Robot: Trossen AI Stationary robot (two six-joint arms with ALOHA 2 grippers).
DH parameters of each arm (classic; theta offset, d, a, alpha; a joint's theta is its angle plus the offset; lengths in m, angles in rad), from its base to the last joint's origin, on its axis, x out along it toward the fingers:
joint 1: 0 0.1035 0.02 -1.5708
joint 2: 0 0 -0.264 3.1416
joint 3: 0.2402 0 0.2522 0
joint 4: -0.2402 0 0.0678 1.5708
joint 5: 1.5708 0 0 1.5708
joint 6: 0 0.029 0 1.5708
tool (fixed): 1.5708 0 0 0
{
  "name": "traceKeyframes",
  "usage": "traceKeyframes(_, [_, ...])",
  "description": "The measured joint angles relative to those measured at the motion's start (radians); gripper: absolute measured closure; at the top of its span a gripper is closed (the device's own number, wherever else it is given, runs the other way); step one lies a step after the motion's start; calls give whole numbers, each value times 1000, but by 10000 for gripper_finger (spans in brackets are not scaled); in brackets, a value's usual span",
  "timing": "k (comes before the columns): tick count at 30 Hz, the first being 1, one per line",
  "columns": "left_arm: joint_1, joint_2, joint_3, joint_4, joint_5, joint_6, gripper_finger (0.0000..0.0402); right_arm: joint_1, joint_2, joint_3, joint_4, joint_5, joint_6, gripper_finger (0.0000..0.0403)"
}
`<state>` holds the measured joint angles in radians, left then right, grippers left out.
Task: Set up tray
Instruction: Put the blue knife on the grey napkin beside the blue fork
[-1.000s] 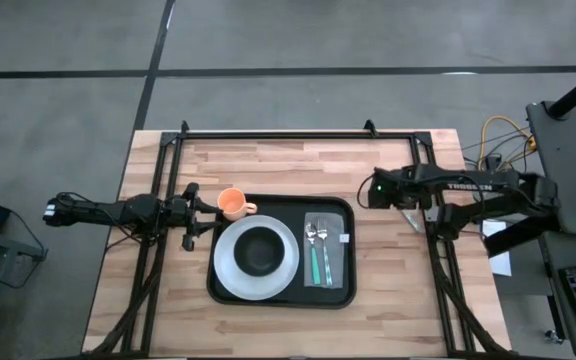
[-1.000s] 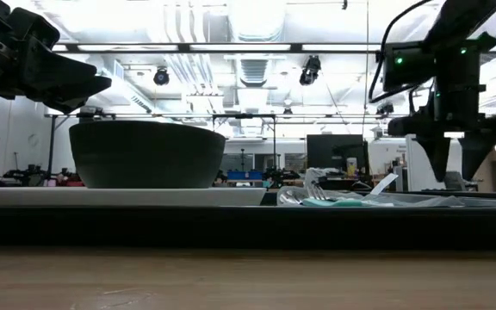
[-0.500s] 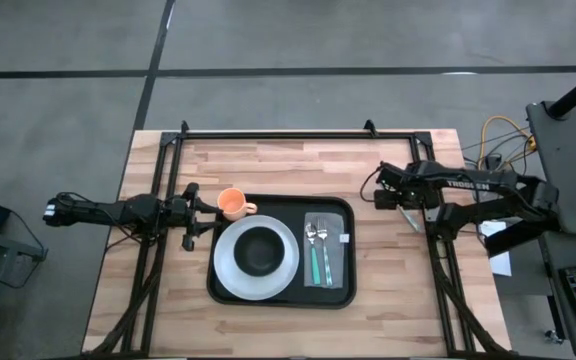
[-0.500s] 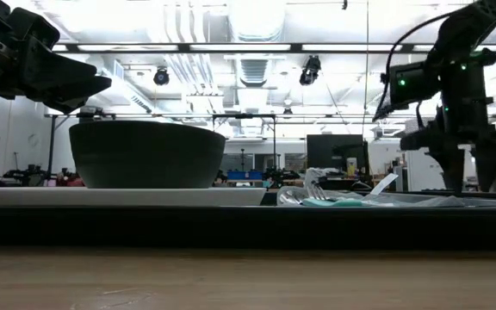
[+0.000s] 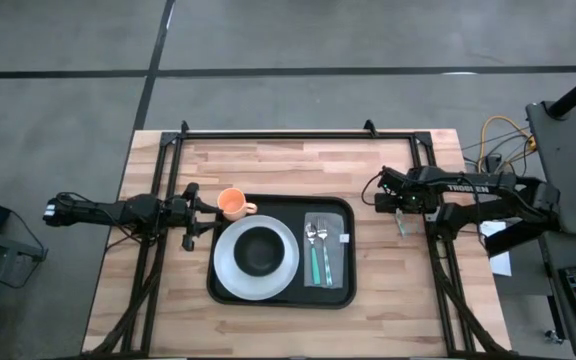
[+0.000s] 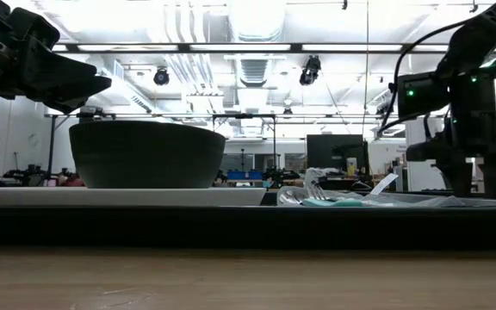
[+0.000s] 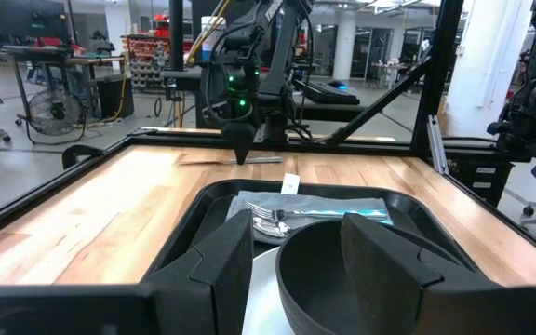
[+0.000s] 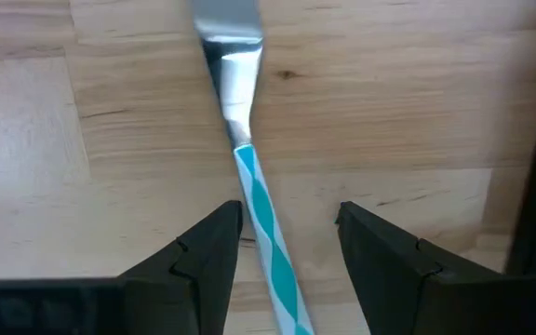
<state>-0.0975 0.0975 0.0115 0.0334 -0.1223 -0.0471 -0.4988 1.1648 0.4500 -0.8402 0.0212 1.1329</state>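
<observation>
The black tray (image 5: 346,290) lies mid-table. It carries a white plate (image 5: 226,270) with a dark bowl (image 5: 258,250), and a grey napkin (image 5: 336,250) with a fork and spoon (image 5: 314,238). An orange cup (image 5: 232,204) stands at its far left corner. A knife (image 8: 266,223) with a teal-and-white striped handle lies flat on the wood to the right of the tray. My right gripper (image 8: 288,216) is open and hangs low over it, one finger on either side of the handle and neither touching. My left gripper (image 5: 200,213) is open and waits left of the tray.
Black frame rails (image 5: 288,133) run along the table's far edge and down both sides. Bare wood (image 5: 398,290) lies right of the tray, toward the near edge. Cables and equipment (image 5: 498,140) sit beyond the right edge.
My right gripper has moved a little toward the table's right edge and come down, until its fingers stand low over the knife. The left arm and the things on the tray have stayed where they were.
</observation>
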Motion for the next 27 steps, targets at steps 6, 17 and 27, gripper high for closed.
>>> traceKeyframes(6, [0,0,0,0,0,0,256,1,0,3,8,-6,1,272])
traceKeyframes(17, [0,0,0,0,0,0,256,3,2,0,68,-27,6,384])
traceKeyframes(27, [0,0,0,0,0,0,256,84,4,73,77,-79,99,389])
